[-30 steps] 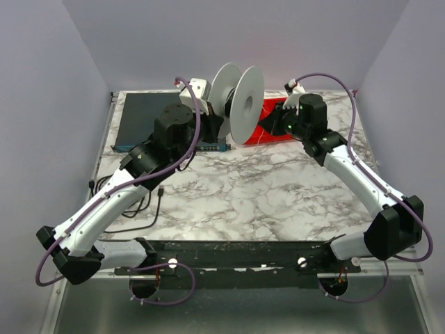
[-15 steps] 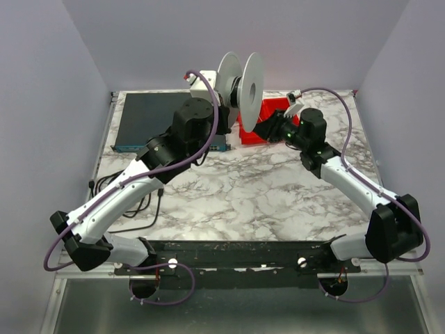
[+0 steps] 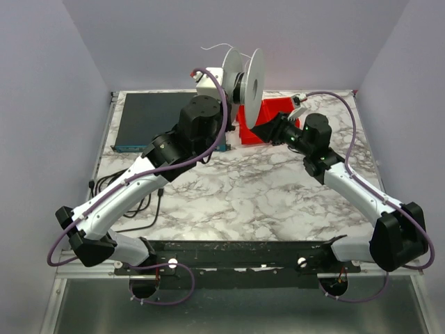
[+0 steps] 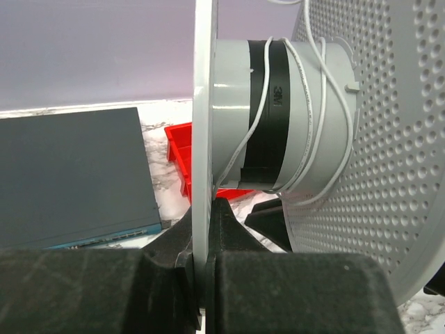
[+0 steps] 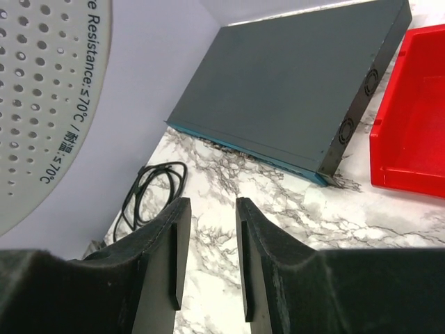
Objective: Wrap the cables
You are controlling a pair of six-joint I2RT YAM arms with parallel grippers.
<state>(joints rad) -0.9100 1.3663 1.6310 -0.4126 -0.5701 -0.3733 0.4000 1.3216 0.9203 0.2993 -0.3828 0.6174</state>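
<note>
My left gripper (image 3: 229, 82) is shut on the flange of a pale grey spool (image 3: 252, 78) and holds it up above the table's back edge. In the left wrist view the flange (image 4: 203, 139) stands edge-on between my fingers, with a thin white cable (image 4: 306, 104) looped round the grey hub (image 4: 278, 111) over a black tape band. A loose cable end (image 3: 215, 47) sticks out above the spool. My right gripper (image 3: 268, 129) is open and empty just right of and below the spool, with nothing between its fingers (image 5: 208, 229).
A red bin (image 3: 272, 115) sits behind the spool, also in the right wrist view (image 5: 410, 125). A dark flat box (image 3: 146, 118) lies at back left. A black cord (image 3: 132, 202) coils near the left table edge.
My left arm has lifted the spool up and to the right, turning it more edge-on. My right arm has drawn in leftward toward the spool.
</note>
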